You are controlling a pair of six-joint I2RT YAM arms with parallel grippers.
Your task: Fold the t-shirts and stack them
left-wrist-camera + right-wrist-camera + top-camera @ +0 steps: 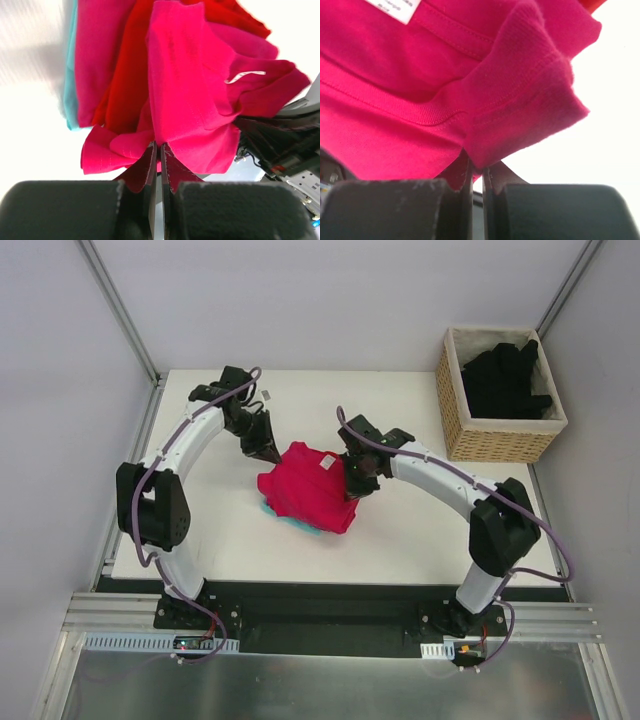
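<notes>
The magenta-pink t-shirt (305, 488) lies bunched in the middle of the table, its small white label (326, 464) facing up. My left gripper (268, 452) is at the shirt's far-left edge, shut on a pinch of pink cloth (159, 146). My right gripper (352, 478) is at the shirt's right edge, shut on a hemmed fold near the collar (476, 167). In the left wrist view a brighter red t-shirt (125, 75) shows between pink layers. Black t-shirts (505, 380) fill the basket.
A teal cloth (290, 522) pokes out under the pink shirt's near edge. The wicker basket (495, 440) stands at the table's far right corner. A small pale piece is part of the left arm's gripper.
</notes>
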